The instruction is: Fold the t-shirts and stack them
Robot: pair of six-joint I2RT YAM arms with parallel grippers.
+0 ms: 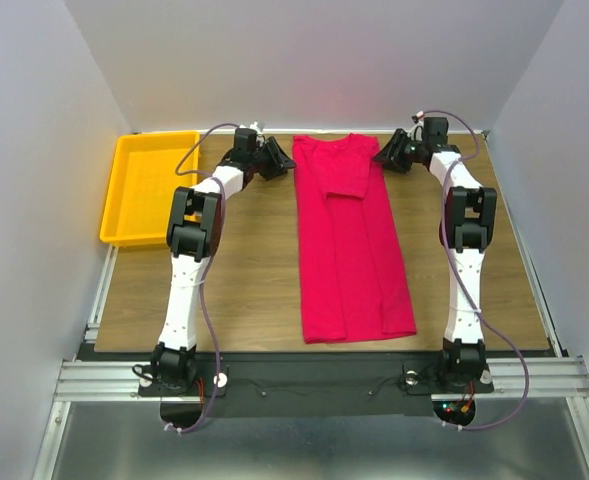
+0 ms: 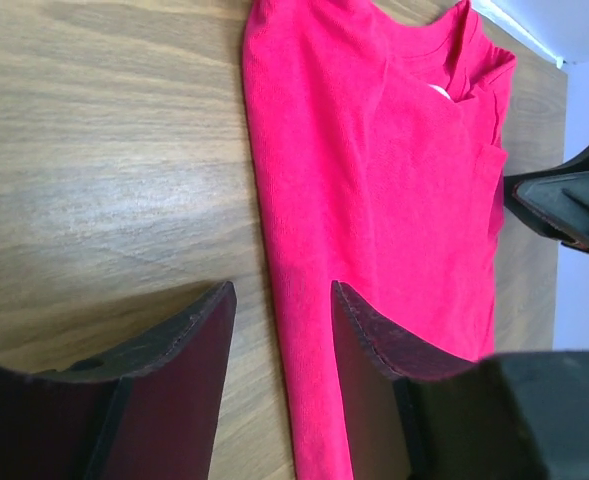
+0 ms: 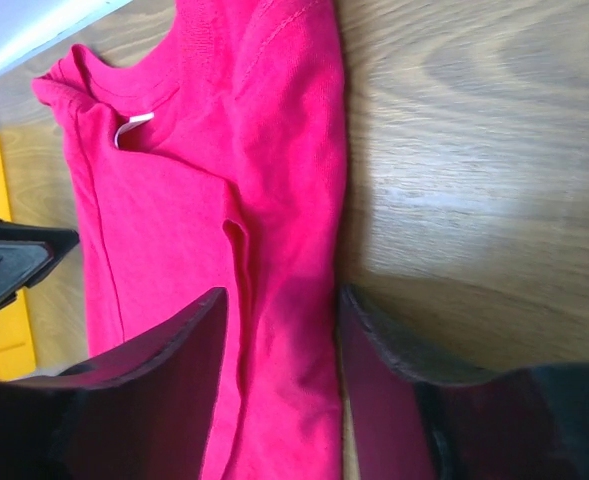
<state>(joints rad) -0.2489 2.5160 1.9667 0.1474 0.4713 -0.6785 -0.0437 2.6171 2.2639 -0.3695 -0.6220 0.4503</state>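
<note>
I work on a wood-grain table between white walls. My left gripper and right gripper stand part-open, jaws straddling the red t-shirt's side edges, not clamped.

One t-shirt; one yellow tray; two grippers: left gripper, right gripper.

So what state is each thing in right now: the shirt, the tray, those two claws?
Red t-shirt: flat on the table, sides folded in to a long strip, not yet folded crosswise.
Yellow tray: empty.
Left gripper: open, straddling one long edge of the shirt.
Right gripper: open, straddling the opposite edge.
</note>
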